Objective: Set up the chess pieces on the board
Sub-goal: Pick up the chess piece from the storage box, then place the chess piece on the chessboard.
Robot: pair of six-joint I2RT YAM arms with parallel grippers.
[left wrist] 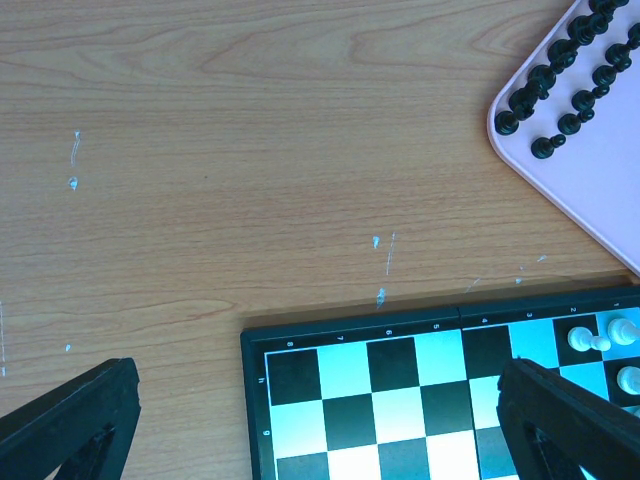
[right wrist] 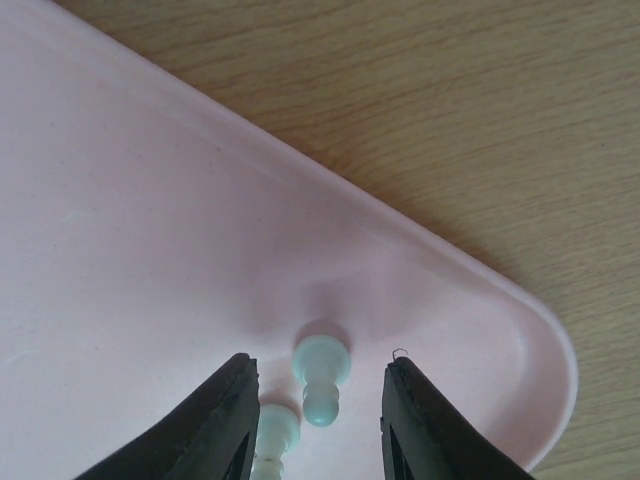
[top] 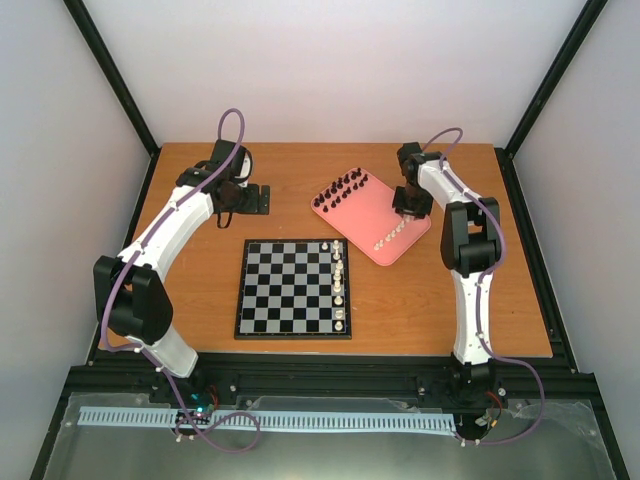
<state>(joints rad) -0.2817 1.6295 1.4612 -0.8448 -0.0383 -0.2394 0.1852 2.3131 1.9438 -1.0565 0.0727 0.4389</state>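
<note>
The chessboard (top: 290,288) lies mid-table with several white pieces (top: 341,282) along its right edge; its corner shows in the left wrist view (left wrist: 400,400). The pink tray (top: 365,212) holds black pieces (top: 342,187) at its far left and white pawns (top: 392,234) near its right corner. My right gripper (top: 406,205) is open over that corner, its jaws (right wrist: 318,400) astride a white pawn (right wrist: 321,378), not touching it; a second pawn (right wrist: 272,430) stands by the left finger. My left gripper (top: 250,198) is open and empty above bare table behind the board.
Black pieces (left wrist: 560,85) on the tray's corner (left wrist: 600,190) show at the upper right of the left wrist view, with white pieces (left wrist: 600,338) on the board at its right edge. Black frame posts and white walls surround the wooden table (top: 200,200).
</note>
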